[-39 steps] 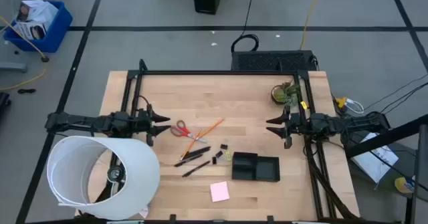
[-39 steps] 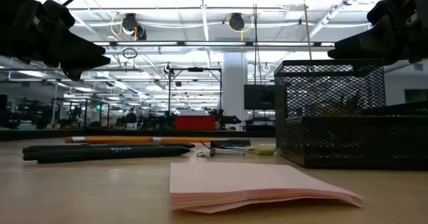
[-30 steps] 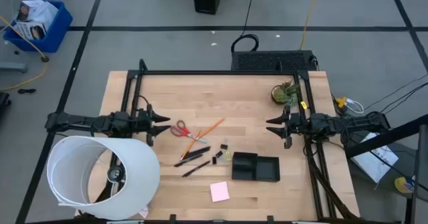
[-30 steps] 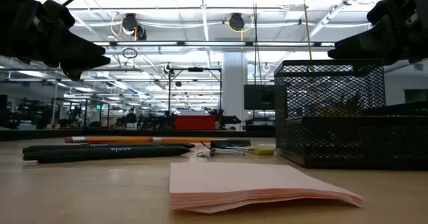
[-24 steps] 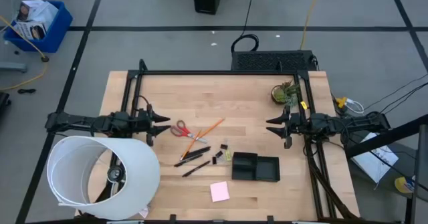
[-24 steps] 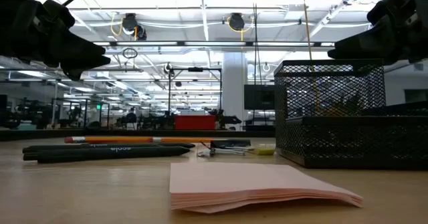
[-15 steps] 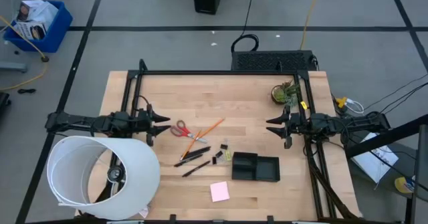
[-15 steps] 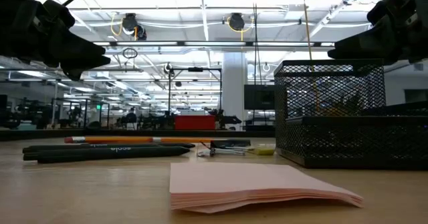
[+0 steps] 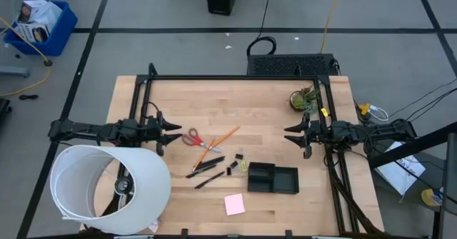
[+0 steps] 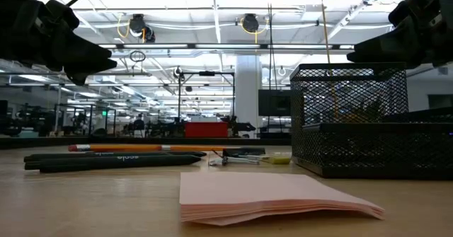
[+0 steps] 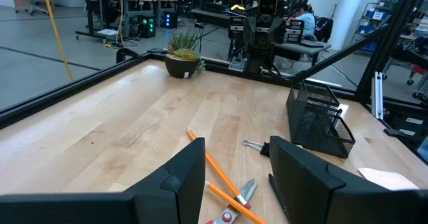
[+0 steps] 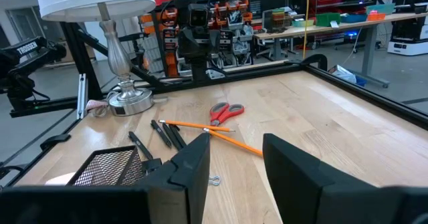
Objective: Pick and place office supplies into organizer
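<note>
Left gripper: the left gripper (image 9: 175, 132) hung above the table's left side, just beside the scissors' handles; its fingers (image 11: 175, 180) stood apart with a clear gap and held nothing.
Right gripper: the right gripper (image 9: 289, 135) hung above the right side of the table, below the plant in the high view; its fingers (image 12: 190, 167) were parted and empty.
Scissors: the red-handled scissors (image 9: 193, 140) lay flat on the wood, handles toward the left gripper, blades pointing toward the pens.
Pencils: two orange pencils (image 9: 218, 140) lay slantwise, crossing the scissors' blades.
Pens: black pens (image 9: 207, 166) lay close together below the pencils in the high view, with one more pen (image 9: 208, 180) just below them.
Clips: small black clips (image 9: 235, 164) sat between the pens and the organizer.
Sticky pad: the pink sticky-note pad (image 9: 234, 204) lay flat near the front edge, apart from the organizer; it filled the foreground of the low view (image 10: 272, 197).
Organizer: the black mesh organizer (image 9: 273, 179) stood right of the clips, and none of the supplies could be seen in it.
Plant: a small potted plant (image 9: 303, 98) stood at the far right corner.
Lamp: a white-shaded lamp (image 9: 111, 189) stood at the front left corner.
Table: the wooden table (image 9: 243, 103) was bare along its far side but for the plant.
</note>
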`<action>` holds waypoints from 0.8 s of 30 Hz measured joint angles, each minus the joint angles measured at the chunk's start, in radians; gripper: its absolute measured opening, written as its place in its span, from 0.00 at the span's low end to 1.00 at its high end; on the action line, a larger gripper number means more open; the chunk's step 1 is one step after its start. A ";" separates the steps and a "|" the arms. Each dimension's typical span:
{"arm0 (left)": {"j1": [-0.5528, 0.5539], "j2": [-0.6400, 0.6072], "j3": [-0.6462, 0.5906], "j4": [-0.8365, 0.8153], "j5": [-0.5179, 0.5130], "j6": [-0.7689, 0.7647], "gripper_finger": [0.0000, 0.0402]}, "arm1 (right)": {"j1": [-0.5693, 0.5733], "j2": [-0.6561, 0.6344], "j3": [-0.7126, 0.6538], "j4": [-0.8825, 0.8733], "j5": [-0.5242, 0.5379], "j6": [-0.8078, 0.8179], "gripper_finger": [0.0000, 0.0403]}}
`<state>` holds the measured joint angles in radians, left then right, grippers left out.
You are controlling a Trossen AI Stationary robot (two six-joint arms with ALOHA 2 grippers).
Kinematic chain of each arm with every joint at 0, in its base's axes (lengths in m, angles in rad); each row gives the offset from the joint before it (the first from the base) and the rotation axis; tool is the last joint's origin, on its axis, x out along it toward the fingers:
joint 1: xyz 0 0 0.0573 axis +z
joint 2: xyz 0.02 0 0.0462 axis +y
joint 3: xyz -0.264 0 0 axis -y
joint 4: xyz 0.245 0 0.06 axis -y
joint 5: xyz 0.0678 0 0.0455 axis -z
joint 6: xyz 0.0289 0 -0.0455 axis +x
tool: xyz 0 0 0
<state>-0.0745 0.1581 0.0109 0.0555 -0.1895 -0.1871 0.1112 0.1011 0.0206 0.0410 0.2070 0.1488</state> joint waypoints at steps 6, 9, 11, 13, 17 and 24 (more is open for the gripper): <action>0.000 0.000 0.000 0.000 0.000 0.000 0.42 | 0.000 0.000 0.000 0.000 0.000 0.000 0.33; 0.000 0.000 0.000 0.000 0.000 0.000 0.42 | 0.000 0.000 0.000 0.000 0.000 0.000 0.33; 0.000 0.000 0.000 0.000 0.000 0.000 0.42 | 0.000 0.000 0.000 0.000 0.000 0.000 0.33; 0.000 0.000 0.000 0.000 0.000 0.000 0.42 | 0.000 0.000 0.000 0.000 0.000 0.000 0.33; 0.000 0.000 0.000 0.000 0.000 0.000 0.42 | 0.000 0.000 0.000 0.000 0.000 0.000 0.33; 0.000 0.000 0.000 0.000 0.000 0.000 0.42 | 0.000 0.001 0.000 0.082 0.006 0.199 0.33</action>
<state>-0.0746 0.1580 0.0109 0.0556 -0.1895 -0.1871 0.1110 0.1017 0.0205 0.1233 0.2126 0.3479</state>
